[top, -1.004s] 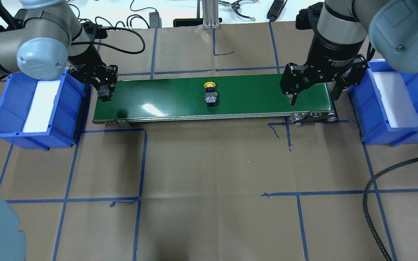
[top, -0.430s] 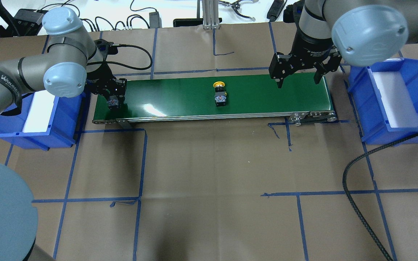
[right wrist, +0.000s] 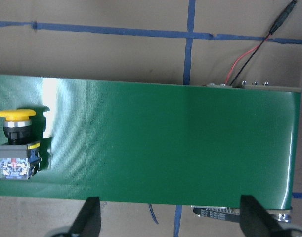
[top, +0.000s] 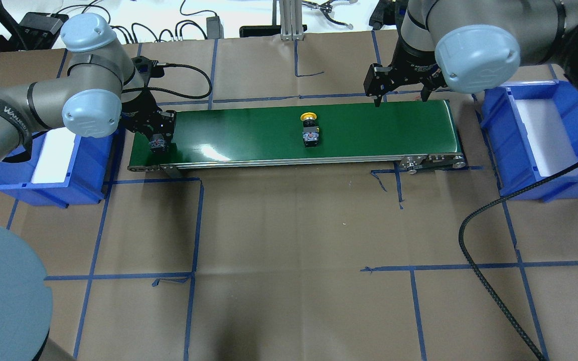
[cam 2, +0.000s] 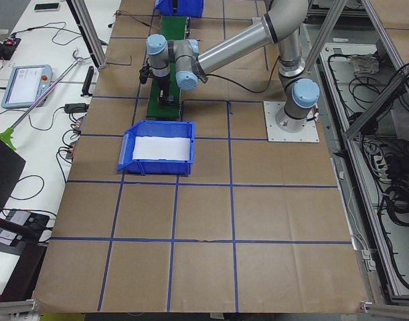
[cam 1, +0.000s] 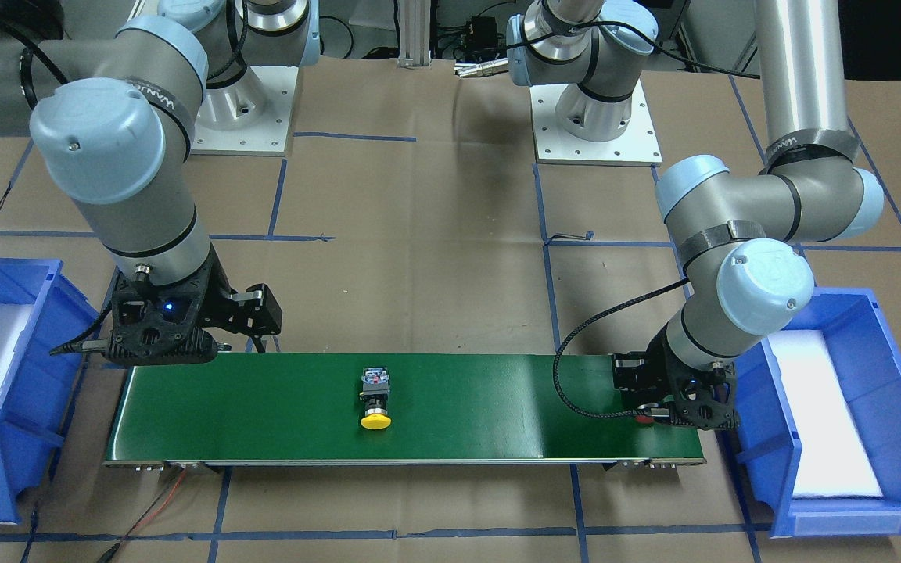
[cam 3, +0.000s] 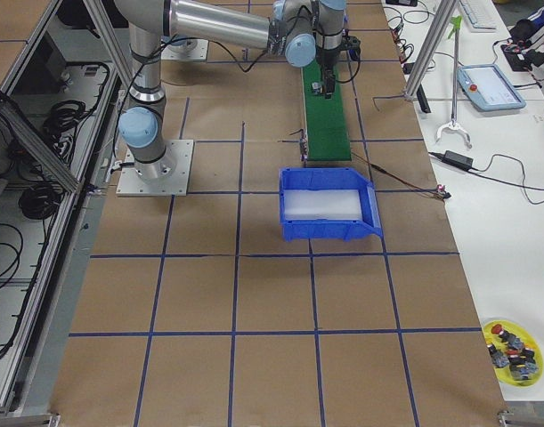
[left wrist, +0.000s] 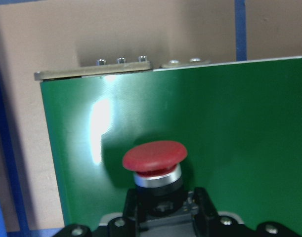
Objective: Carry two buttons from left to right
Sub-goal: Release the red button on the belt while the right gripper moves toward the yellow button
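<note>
We see brown paper covering the tabletop [top: 289, 225], marked into squares with blue tape. A green conveyor belt [top: 379, 130] runs left to right along the operators' half of the table. At each end of it stands a blue bin lined with white foam, one on the left [top: 86, 173] and one on the right [top: 497, 125].

The left gripper [top: 158, 139] is clamped on the red button [left wrist: 154, 157] at the belt's left end. We cannot tell whether the button touches the belt. The yellow button [top: 310, 131] lies on its side near mid-belt, with its cap towards the operators' edge.

The right gripper [top: 400, 98] hangs over the belt's far edge near the right end, its fingers spread wide and holding nothing.

A band on the left arm [top: 15, 113] carries lettering beginning "WAN". The white print on the right wrist is too small for us to read.

Beyond the operators' edge there is a white bench with cables and a teach pendant [cam 3: 491, 86]. A yellow dish of spare buttons [cam 3: 512, 342] sits near the right end.
</note>
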Controlling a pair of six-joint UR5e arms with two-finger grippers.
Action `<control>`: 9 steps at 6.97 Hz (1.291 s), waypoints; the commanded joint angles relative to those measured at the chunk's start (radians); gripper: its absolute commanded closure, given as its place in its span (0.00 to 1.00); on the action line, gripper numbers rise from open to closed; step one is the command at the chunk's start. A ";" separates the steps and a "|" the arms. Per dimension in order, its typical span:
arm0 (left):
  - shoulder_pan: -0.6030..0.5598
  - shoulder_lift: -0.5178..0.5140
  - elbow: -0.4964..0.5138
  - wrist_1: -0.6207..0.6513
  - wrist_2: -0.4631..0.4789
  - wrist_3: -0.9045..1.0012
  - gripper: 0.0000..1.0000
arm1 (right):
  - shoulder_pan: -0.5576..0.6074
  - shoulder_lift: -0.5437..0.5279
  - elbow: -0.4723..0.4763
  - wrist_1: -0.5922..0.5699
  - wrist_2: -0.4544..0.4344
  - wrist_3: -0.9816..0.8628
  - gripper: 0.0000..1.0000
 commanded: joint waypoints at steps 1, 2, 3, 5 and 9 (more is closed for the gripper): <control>0.000 0.013 0.033 -0.008 0.003 -0.005 0.00 | -0.017 0.033 0.001 -0.045 0.013 0.003 0.00; 0.001 0.034 0.052 -0.017 0.004 -0.005 0.00 | -0.025 0.030 -0.007 -0.051 0.056 0.002 0.00; 0.001 0.055 0.084 -0.075 0.004 -0.005 0.00 | -0.027 0.027 0.007 -0.052 0.065 0.002 0.00; 0.001 0.130 0.148 -0.262 0.006 -0.005 0.00 | -0.039 0.022 0.010 -0.048 0.067 0.000 0.00; -0.046 0.328 0.141 -0.491 0.007 -0.046 0.00 | -0.067 0.021 0.014 0.021 0.059 0.003 0.00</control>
